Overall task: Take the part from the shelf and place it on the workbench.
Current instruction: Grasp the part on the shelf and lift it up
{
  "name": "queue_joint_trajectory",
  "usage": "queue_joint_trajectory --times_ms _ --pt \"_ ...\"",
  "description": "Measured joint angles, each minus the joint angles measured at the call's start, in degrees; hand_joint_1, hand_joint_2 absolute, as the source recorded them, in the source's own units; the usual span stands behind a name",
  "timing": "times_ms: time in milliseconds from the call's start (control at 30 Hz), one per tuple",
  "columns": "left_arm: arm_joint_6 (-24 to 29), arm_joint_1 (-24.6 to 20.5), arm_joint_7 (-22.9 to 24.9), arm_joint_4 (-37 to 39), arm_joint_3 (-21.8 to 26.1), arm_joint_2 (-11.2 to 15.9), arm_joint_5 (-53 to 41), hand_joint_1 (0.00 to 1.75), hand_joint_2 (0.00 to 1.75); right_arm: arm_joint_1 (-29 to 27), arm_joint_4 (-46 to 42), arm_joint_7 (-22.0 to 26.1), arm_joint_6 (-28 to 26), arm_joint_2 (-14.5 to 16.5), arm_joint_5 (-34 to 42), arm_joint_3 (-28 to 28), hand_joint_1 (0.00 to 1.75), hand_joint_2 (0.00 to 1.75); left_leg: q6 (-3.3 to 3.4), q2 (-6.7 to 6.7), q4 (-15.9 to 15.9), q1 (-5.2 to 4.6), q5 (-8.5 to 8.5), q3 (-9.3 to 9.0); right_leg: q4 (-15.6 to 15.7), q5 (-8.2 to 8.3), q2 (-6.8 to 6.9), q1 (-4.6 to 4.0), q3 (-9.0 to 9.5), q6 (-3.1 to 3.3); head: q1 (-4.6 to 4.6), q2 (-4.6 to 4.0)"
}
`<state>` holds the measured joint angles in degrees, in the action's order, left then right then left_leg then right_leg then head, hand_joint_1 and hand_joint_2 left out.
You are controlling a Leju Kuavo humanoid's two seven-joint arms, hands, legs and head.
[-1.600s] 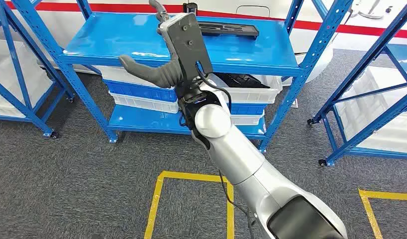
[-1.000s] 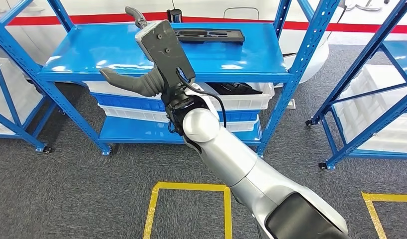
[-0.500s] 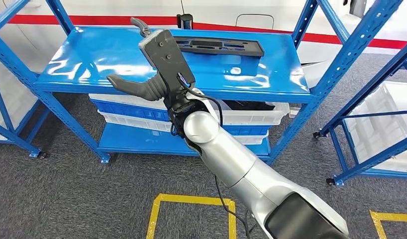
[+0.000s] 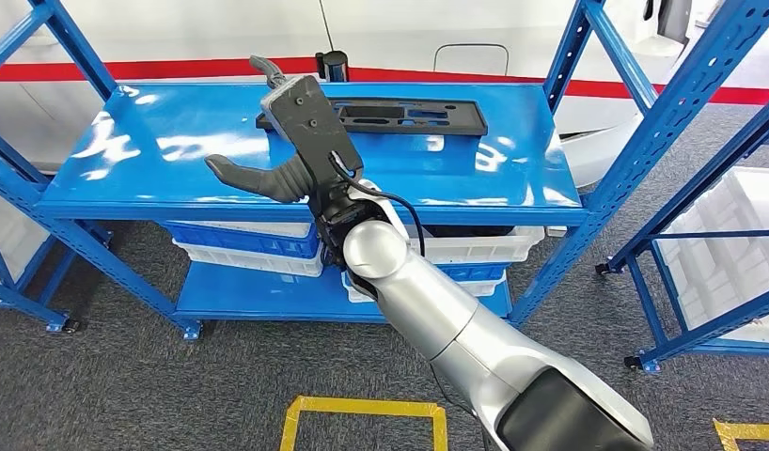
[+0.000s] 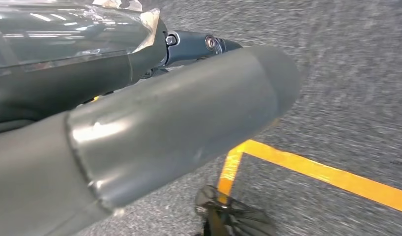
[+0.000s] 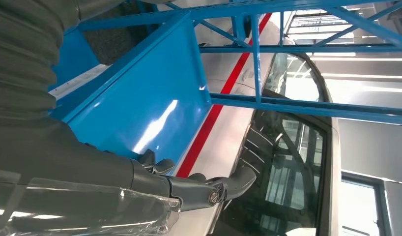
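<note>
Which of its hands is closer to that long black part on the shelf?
Right. The right hand is raised over the shelf, just before the black part. The left hand hangs low over the floor.

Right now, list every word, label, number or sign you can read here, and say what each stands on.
None can be read.
The black part on the blue shelf bears no visible lettering.
The right hand shows no marking.
The yellow floor tape and the wall's red stripe are plain lines.

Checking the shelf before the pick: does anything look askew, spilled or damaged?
Nothing stands out. The black part lies flat near the back of the blue shelf, and white bins sit below it. The right hand is raised in front, holding nothing.
</note>
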<state>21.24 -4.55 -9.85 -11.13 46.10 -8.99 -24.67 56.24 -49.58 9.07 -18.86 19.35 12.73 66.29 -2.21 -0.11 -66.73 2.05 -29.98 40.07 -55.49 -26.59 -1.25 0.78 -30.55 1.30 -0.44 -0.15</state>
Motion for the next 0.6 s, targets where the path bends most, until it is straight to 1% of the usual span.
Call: queue_joint_trajectory --times_ms 33,67,100,133,167,200,300,433,500,600 --pt "0.0 -0.02 0.01 0.0 -0.01 0.04 -0.09 0.0 0.0 0.01 0.0 0.04 0.07 0.11 -0.07 0.03 0.0 1.75 -0.1 -0.01 3.76 0.2 3.49 -0.86 -0.09 -0.62 -0.14 0.13 0.65 -0.35 0.0 0.0" --pt "-0.01 -0.09 0.04 0.01 -0.01 0.05 -0.2 0.0 0.0 0.04 0.02 0.09 0.13 0.16 -0.18 0.06 0.0 1.75 -0.11 -0.01 6.96 0.21 5.89 -1.69 -0.24 -1.15 -0.25 0.13 1.14 -0.71 -0.04 0.0" --pt "-0.02 -0.18 0.09 0.01 -0.02 0.07 -0.31 0.0 0.0 0.11 0.04 0.14 0.19 0.16 -0.32 0.09 0.0 1.75 0.14 -0.04 8.96 0.12 7.44 -2.38 -0.37 -1.6 -0.32 0.04 1.32 -1.12 -0.07 0.0" --pt "-0.02 -0.27 0.2 0.01 -0.02 0.07 -0.41 0.0 0.0 0.12 0.08 0.17 0.22 0.16 -0.49 0.1 0.0 1.75 0.49 -0.09 9.76 -0.05 7.86 -2.68 -0.44 -1.96 -0.36 -0.08 1.33 -1.53 -0.08 0.0" --pt "-0.02 -0.35 0.32 0.01 -0.03 0.06 -0.49 0.0 0.0 0.15 0.11 0.22 0.23 0.17 -0.69 0.12 0.0 1.75 0.9 -0.13 9.71 -0.23 7.59 -2.75 -0.42 -2.17 -0.39 -0.24 1.3 -1.85 -0.1 0.0" --pt "-0.01 -0.39 0.41 0.0 -0.03 0.02 -0.58 0.0 0.0 0.18 0.13 0.3 0.22 0.17 -0.87 0.12 0.0 1.75 1.21 -0.2 9.62 -0.3 7.92 -2.85 -0.38 -2.35 -0.37 -0.36 1.29 -2.02 -0.08 0.0" --pt "0.01 -0.45 0.58 0.0 -0.03 -0.08 -0.89 0.0 0.0 0.18 0.15 0.57 0.15 0.15 -1.24 0.1 0.0 1.75 1.31 -0.49 9.77 -0.53 8.11 -2.77 -0.11 -2.45 -0.28 -0.46 1.63 -2.02 -0.03 0.0" --pt "0.01 -0.48 0.67 0.01 -0.03 -0.12 -0.97 0.0 0.0 0.16 0.18 0.66 0.13 0.15 -1.38 0.11 0.0 1.75 1.72 -0.82 9.77 -0.91 7.83 -2.75 0.59 -2.42 -0.09 -0.34 1.86 -2.07 0.0 0.0" --pt "0.01 -0.48 0.67 0.01 -0.03 -0.11 -0.97 0.0 0.0 0.16 0.19 0.66 0.13 0.15 -1.4 0.11 0.0 1.75 1.87 -0.84 9.77 -1.0 7.76 -2.74 0.77 -2.44 -0.05 -0.28 1.79 -2.08 0.01 0.0" --pt "0.01 -0.49 0.67 0.01 -0.03 -0.1 -0.99 0.0 0.0 0.16 0.19 0.67 0.13 0.15 -1.46 0.11 0.0 1.75 2.05 -0.85 9.77 -1.1 7.73 -2.77 0.83 -2.49 -0.04 -0.21 1.54 -2.29 -0.01 0.0"
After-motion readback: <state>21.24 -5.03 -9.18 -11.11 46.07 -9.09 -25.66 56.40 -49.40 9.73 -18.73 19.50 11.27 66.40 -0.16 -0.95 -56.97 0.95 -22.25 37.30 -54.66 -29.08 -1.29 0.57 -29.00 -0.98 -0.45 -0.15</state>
